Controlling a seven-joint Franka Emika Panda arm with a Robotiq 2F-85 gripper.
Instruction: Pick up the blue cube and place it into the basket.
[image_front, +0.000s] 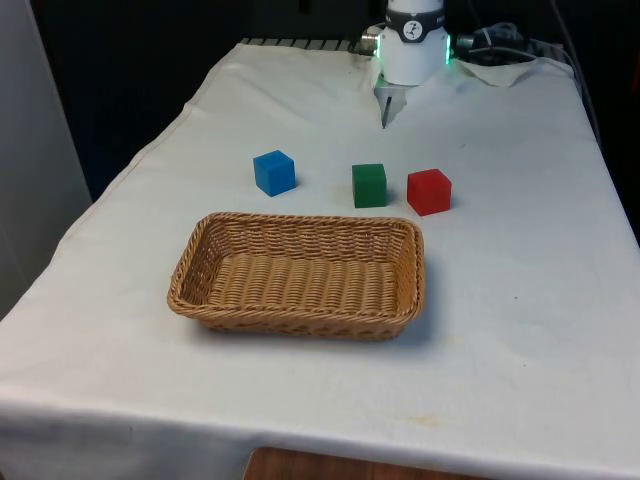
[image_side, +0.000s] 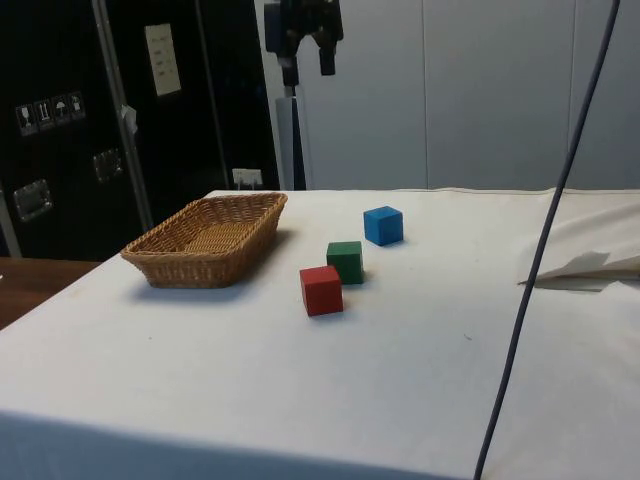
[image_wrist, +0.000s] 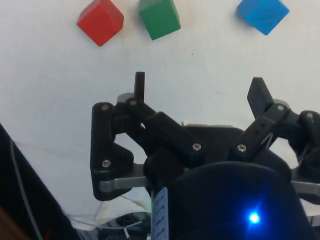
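The blue cube (image_front: 274, 172) (image_side: 383, 225) (image_wrist: 262, 14) sits on the white cloth, just beyond the far rim of the wicker basket (image_front: 300, 325) (image_side: 200, 275), towards the front view's left. Nothing lies in the basket. My gripper (image_front: 385, 108) (image_side: 308, 62) (image_wrist: 199, 90) hangs high over the middle of the table, well above the row of cubes. Its fingers (image_wrist: 139, 85) are spread wide with nothing between them, and it touches nothing.
A green cube (image_front: 369, 185) (image_side: 345, 260) (image_wrist: 159, 17) and a red cube (image_front: 429, 191) (image_side: 321, 290) (image_wrist: 100, 21) stand close together in the same row, to the front view's right of the blue one. A dark cable (image_side: 540, 260) hangs across the side view.
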